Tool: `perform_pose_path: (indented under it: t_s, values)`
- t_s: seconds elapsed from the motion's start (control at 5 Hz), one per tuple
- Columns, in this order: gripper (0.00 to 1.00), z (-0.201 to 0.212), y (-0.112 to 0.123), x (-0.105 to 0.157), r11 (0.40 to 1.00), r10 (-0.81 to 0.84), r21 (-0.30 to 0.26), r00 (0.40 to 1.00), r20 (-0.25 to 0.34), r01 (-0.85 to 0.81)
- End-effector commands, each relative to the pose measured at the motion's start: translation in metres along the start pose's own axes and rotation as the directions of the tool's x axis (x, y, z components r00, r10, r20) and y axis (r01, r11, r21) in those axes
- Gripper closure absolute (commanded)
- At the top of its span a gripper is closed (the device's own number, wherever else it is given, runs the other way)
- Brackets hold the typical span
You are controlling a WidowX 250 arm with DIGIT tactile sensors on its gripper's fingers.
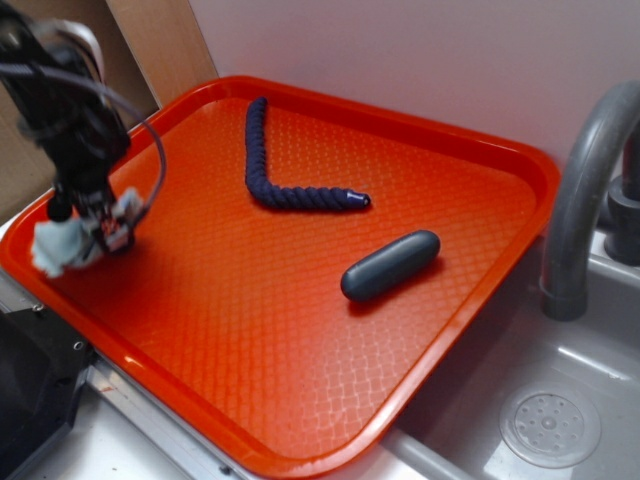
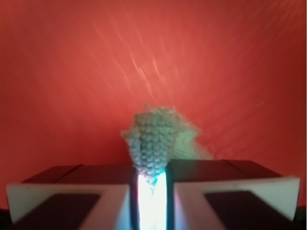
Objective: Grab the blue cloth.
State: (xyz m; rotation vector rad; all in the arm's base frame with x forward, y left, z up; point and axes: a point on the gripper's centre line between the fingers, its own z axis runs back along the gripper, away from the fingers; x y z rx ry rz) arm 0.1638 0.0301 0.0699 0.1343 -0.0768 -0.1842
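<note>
**Blue cloth pinched at the tray's left edge**

The arm reaches down from the upper left, wrist pointing steeply downward over the left side of the orange tray [image 1: 300, 380]. Its gripper [image 1: 95, 225] is clamped on the blue cloth [image 2: 153, 139], which bunches between the nearly closed fingers [image 2: 110, 191]. The dark braided rope [image 1: 275, 180] and grey capsule [image 1: 390, 265] lie well apart, mid-tray.
</note>
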Motion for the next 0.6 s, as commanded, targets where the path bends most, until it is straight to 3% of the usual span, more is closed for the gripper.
perform_pose_path:
  t_s: [0.0,0.2,0.4]
  values:
    - [1.00,0.110,-0.029,0.038,0.976,0.213,-0.064,0.970,0.113,-0.207]
    - [1.00,0.160,-0.018,0.041,0.951,0.279,-0.155,0.958,0.057,-0.268]
    - [1.00,0.180,-0.016,0.039,0.959,0.266,-0.117,0.962,0.064,-0.258]
